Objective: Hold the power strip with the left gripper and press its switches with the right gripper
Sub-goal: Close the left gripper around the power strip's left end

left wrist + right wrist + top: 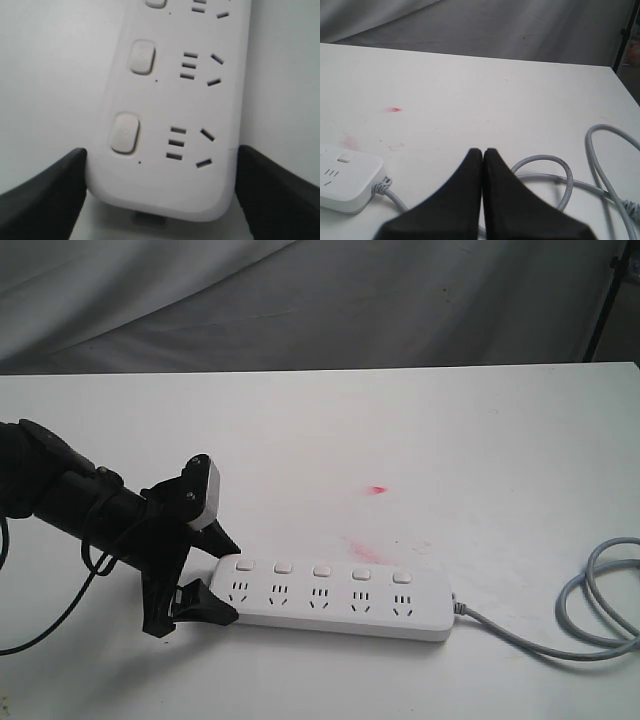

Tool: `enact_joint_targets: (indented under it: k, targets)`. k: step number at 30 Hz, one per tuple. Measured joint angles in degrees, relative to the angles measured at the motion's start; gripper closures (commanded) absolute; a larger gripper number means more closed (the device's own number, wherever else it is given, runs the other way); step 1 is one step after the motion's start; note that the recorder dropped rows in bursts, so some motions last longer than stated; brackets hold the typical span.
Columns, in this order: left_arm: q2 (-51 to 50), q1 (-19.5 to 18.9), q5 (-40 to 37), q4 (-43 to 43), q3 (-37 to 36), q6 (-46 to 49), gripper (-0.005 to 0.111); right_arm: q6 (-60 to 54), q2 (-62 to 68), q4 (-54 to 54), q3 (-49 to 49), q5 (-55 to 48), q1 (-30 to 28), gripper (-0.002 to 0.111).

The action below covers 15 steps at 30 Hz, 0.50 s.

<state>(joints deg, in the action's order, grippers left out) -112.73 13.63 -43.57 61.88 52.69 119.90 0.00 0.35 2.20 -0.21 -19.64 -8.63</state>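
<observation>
The long flat white plastic power strip (340, 587) lay flat on the white bench (400, 420), near the front edge in the exterior view, with its length running left to right. Its five small white rounded-square switches (321, 570) sat in a row along the far side, one above each socket group. The grey cord (520, 640) left the right-hand end of the strip and curled into a loose loop on the bench toward the right edge.

The left gripper (228, 583), a black two-finger claw with a small white rounded block on a matte black arm, was positioned at the left-hand end of the strip. Its pointed black fingers (45, 200) straddled that end, one against each long edge. The left wrist view showed no gap between either finger and the plastic, so the fingers were closed on the strip at its full width.

The right gripper (483, 152) did not appear in the exterior view. In the right wrist view its black fingers (455, 200) were pressed together with nothing between them. They hung above the bench near the cord loop, well apart from the cord end of the strip.

Two red smudges (377, 489) marked the bench beyond the strip.
</observation>
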Motion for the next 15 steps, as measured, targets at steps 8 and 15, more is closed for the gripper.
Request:
enact_joint_targets:
  k: [8, 15]
  targets:
    - [0.0, 0.0, 0.0, 0.0, 0.0, 0.0, 0.105, 0.0, 0.0, 0.0, 0.0, 0.0, 0.0, 0.108]
    - [0.0, 0.0, 0.0, 0.0, 0.0, 0.0, 0.107, 0.0, 0.0, 0.0, 0.0, 0.0, 0.0, 0.108]
